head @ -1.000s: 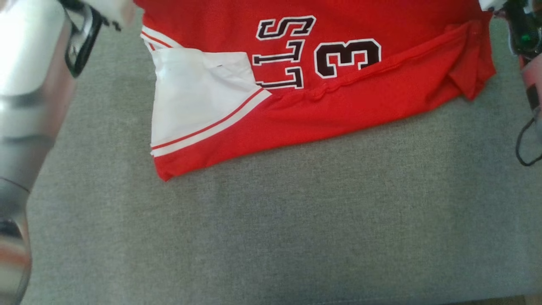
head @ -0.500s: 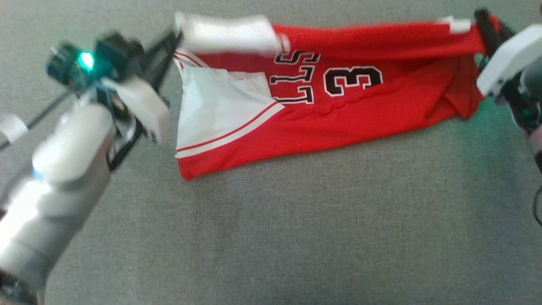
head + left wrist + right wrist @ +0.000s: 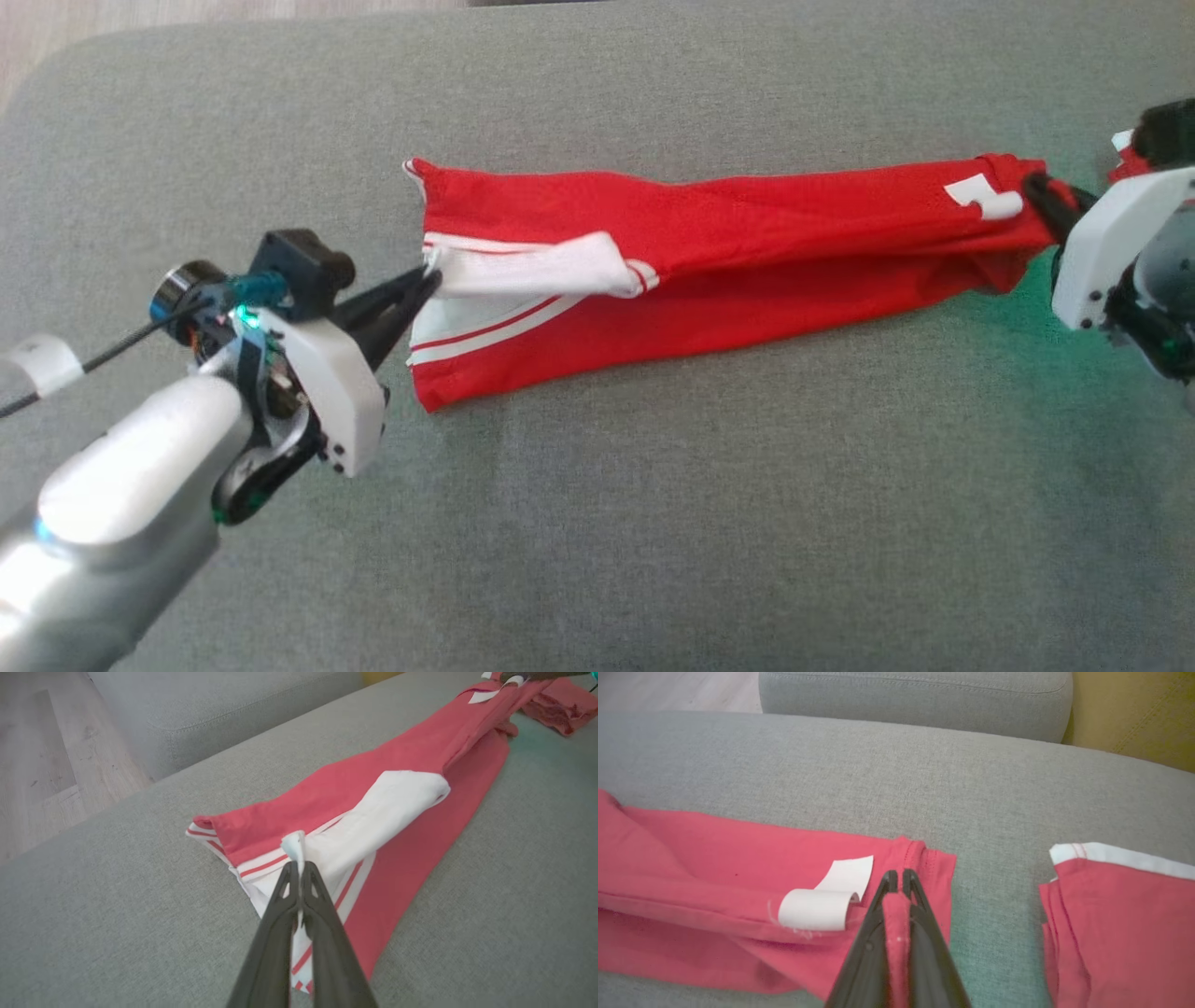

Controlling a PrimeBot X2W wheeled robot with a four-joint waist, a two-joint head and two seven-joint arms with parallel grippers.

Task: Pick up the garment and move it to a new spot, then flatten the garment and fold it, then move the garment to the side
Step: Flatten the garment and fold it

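Note:
The garment (image 3: 747, 233) is a red jersey with white striped trim, lying as a long narrow folded band across the grey cushion (image 3: 653, 513). My left gripper (image 3: 428, 276) is shut on its white sleeve edge at the band's left end; the left wrist view has white cloth (image 3: 295, 845) pinched between the dark fingers (image 3: 280, 914). My right gripper (image 3: 1034, 187) is shut on the red hem at the right end, beside a white label (image 3: 982, 198). In the right wrist view red fabric (image 3: 896, 919) runs between the fingertips, with the curled label (image 3: 822, 905) just left.
A second red piece with a white edge (image 3: 1120, 905) lies on the cushion to the right of my right gripper. A grey sofa back (image 3: 915, 700) and a yellow cushion (image 3: 1134, 714) lie beyond. Wooden floor (image 3: 42, 765) borders the cushion's far left.
Both grippers have carried the far edge of the jersey toward me and laid it over the near part, covering the lettering and number. The head camera has tilted, showing more of the cushion's far side.

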